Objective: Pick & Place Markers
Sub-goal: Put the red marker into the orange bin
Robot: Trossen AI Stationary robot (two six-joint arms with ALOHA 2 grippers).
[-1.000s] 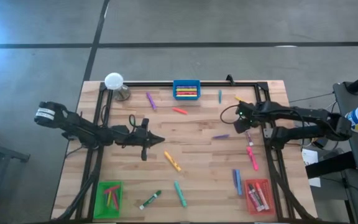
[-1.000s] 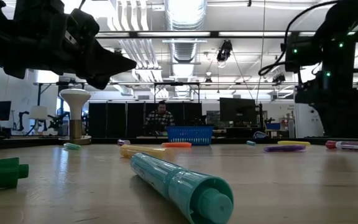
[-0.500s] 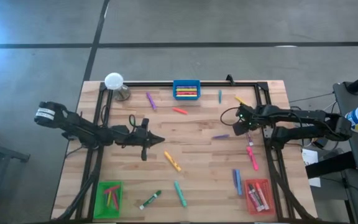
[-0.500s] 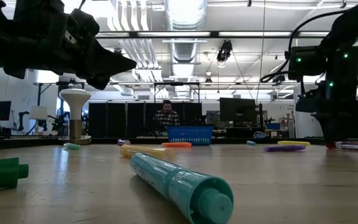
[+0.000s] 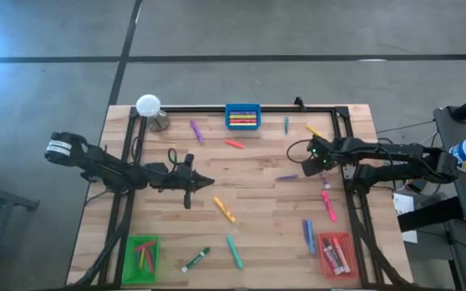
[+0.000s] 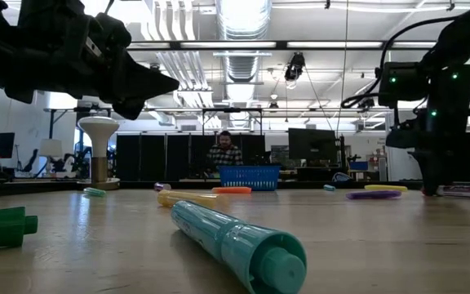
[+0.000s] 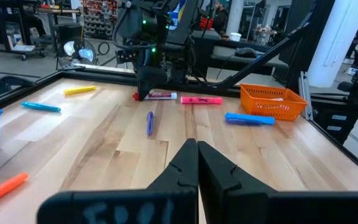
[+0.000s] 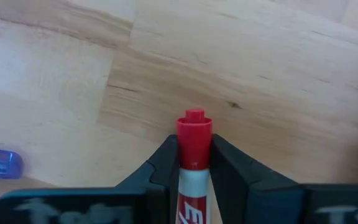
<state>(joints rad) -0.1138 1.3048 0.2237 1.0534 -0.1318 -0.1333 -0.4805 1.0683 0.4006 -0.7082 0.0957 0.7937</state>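
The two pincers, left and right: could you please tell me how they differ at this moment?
The left pincer is shut on nothing and hangs above bare wood mid-table; the right pincer is closed around a red-capped marker. The left points across the table, the right straight down near the table's right side. Both are dark, two-fingered.

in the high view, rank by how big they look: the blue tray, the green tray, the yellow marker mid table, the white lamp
1. green tray, the largest footprint
2. blue tray, a bit smaller
3. white lamp and yellow marker: too unlike in shape to rank, the lamp head round and raised nearer the camera, the marker long and thin
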